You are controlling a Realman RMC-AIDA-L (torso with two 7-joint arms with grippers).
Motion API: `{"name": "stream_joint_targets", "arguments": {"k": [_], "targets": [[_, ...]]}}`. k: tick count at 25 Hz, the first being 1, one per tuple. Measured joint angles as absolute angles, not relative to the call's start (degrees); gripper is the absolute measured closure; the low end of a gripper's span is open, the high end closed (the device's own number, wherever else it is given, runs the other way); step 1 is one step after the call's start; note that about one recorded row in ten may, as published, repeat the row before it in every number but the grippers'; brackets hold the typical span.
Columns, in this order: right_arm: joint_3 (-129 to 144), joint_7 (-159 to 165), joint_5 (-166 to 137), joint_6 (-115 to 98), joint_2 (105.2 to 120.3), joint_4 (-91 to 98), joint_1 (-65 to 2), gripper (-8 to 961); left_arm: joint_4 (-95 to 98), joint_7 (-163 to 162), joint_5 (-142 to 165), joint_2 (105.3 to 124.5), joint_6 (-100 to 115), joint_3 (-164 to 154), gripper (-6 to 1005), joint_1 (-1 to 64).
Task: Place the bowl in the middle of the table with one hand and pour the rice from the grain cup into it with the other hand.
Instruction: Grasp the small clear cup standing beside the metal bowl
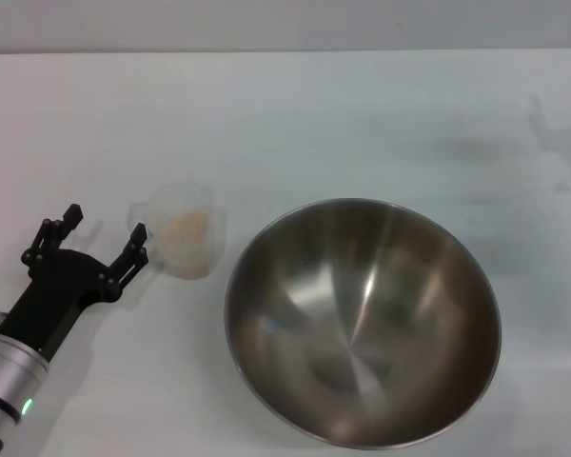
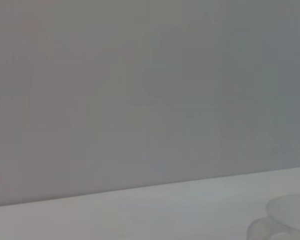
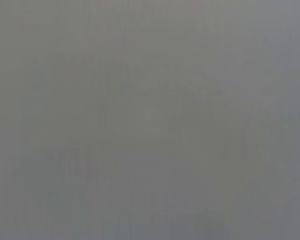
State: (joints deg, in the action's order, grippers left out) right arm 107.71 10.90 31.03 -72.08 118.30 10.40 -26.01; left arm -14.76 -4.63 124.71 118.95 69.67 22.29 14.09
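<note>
- Desk [image 1: 295, 114]: plain matte white.
- Bowl [image 1: 362, 319]: shiny brushed steel grey, with pale streaks of reflection.
- Grain cup [image 1: 184, 230]: frosted translucent white.
- Rice [image 1: 183, 225]: pale beige.
- Left gripper [image 1: 103, 240]: black, on a silver arm with a green light.

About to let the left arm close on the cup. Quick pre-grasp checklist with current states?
1. Left hand open: ok, fingers spread.
2. Left hand lined up with the grain cup: not ok yet. It sits on the cup's left; one fingertip is near the cup wall, and the cup is not between the fingers.
3. Cup upright with rice inside: ok, no grains seen on the table.
4. Bowl placed and empty: ok, it rests on the table right of the cup, close beside it.
5. Right hand clear of the bowl: ok, a bit of it shows at the head view's top right edge, well away from the bowl.
6. Pour path from cup to bowl: ok, nothing stands between them.
</note>
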Motion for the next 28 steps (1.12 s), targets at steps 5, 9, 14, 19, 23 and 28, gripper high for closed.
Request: {"name": "stream_joint_targets", "arguments": {"k": [5, 9, 14, 19, 23, 28], "targets": [[107.1, 10.9, 31.0, -72.1, 118.34, 10.6, -25.9, 175, -14.7, -4.5, 124.7, 118.93, 68.2, 24.0, 136, 15.0], [107.1, 10.9, 31.0, -72.1, 118.38, 10.6, -25.9, 175, -14.5, -4.5, 124.7, 118.91, 68.0, 24.2, 137, 15.4], [107.0, 10.9, 31.0, -72.1, 118.39, 10.6, -26.0, 175, -14.2, -4.5, 124.7, 118.94, 67.9, 24.6, 137, 16.1], [107.0, 10.9, 31.0, -72.0, 118.39, 10.5, -26.4, 175, -14.3, -4.5, 124.7, 118.98, 67.8, 24.8, 137, 16.4], [107.0, 10.9, 31.0, -71.6, 118.39, 10.4, -26.4, 174, -14.5, -4.5, 124.7, 119.00, 67.8, 24.8, 165, 16.4], [107.0, 10.9, 30.9, -71.5, 118.39, 10.4, -26.5, 174, -14.9, -4.6, 124.7, 119.11, 67.8, 24.8, 233, 16.2]]}}
